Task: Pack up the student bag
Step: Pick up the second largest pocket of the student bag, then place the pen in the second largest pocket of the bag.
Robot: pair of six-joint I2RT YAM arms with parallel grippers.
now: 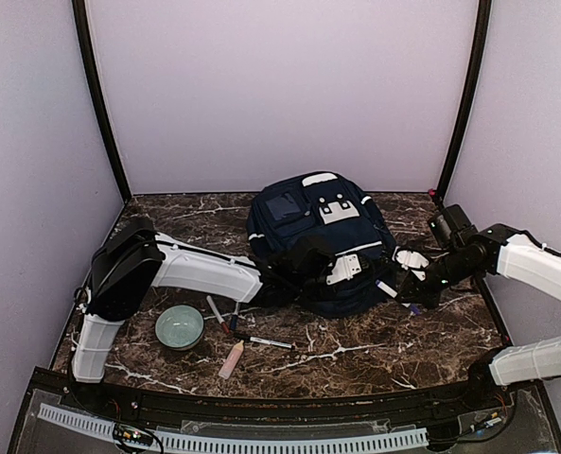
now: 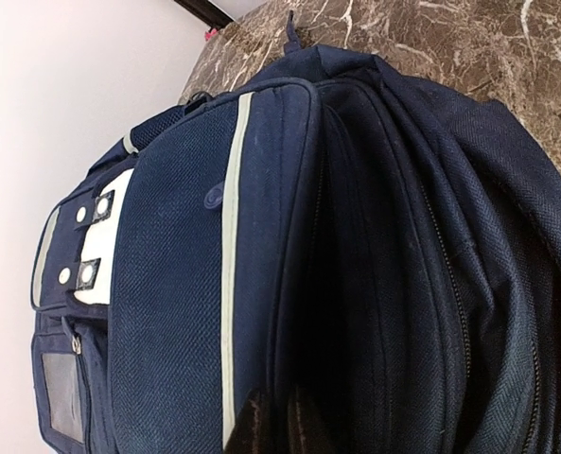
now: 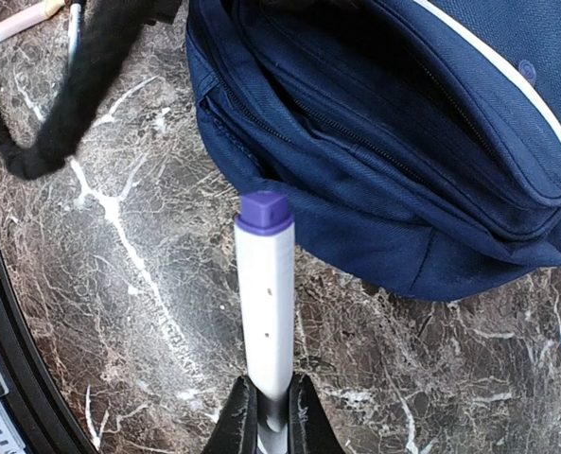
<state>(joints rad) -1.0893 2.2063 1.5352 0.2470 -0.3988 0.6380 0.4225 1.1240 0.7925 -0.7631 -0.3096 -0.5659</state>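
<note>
Marble table (image 1: 375,350): dark, white-veined, carries everything listed. Student bag (image 1: 318,241): navy, lies on its back at the table's middle-rear with the grey patches and studs facing up, and sits between my two tools. My left arm (image 1: 204,270) stretches low across the table from the left to the middle of the bag's near side. My right arm (image 1: 535,260) bends in from the right and ends just beside the bag's near right corner. Left gripper (image 2: 278,421): closed, tips set against a fold beside the striped front pocket; only the left wrist view shows this, and I cannot tell whether cloth is pinched. Right gripper (image 3: 269,407): clamped on the tail of a white marker (image 3: 266,303), whose purple cap points at the bag's lower edge, close to the fabric; the right wrist view shows this most clearly. Pale green bowl (image 1: 179,326): near-left of the bag, under my left arm. Black cable (image 3: 72,85): loops across the table in the right wrist view. Pen (image 1: 271,342) and pink tube (image 1: 231,359): loose on the table beside the bowl.
</note>
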